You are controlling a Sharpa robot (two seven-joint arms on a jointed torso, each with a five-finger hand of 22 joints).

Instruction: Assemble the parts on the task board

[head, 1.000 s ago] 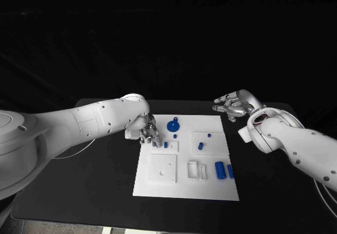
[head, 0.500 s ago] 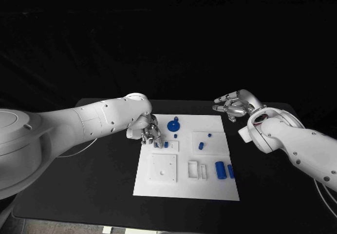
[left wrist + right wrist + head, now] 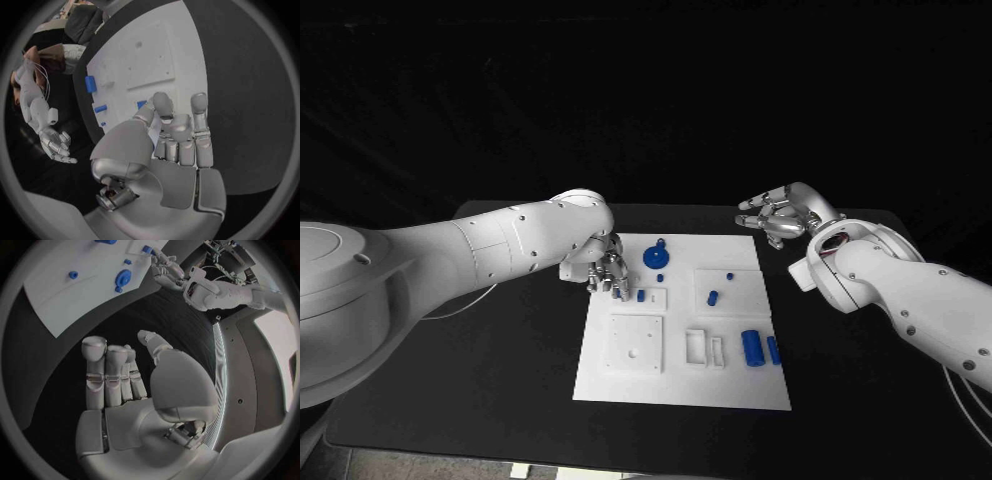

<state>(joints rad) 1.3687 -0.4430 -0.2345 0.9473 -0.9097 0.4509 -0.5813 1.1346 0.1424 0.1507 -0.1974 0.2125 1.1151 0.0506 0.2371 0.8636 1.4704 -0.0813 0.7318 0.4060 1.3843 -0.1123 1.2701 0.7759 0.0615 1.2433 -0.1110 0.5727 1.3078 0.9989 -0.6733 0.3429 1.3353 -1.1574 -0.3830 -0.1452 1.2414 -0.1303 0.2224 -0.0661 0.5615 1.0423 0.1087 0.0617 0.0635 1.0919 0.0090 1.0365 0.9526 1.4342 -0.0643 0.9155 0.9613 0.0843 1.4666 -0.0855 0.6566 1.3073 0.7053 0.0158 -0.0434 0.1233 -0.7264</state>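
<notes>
The white task board (image 3: 678, 385) lies mid-table. My left hand (image 3: 596, 270) hangs over the board's left edge, fingers pointing down, and pinches a small blue peg (image 3: 619, 293). A second small peg (image 3: 640, 295) stands in a white block just beside it, and peeks out beside the thumb in the left wrist view. A round blue knob (image 3: 656, 259), a short peg (image 3: 713, 297) and two blue cylinders (image 3: 751, 348) lie on the board. My right hand (image 3: 783, 218) hovers off the board's far right corner, fingers loosely apart, holding nothing.
A white square plate (image 3: 636, 344) and white brackets (image 3: 695, 347) sit on the board's near half. Black table (image 3: 488, 370) surrounds the board on both sides. In the right wrist view the board (image 3: 75, 300) and my left hand (image 3: 164, 267) lie ahead of the palm.
My left hand has stayed almost in place with the peg at its fingertips. The right hand has stayed put.
</notes>
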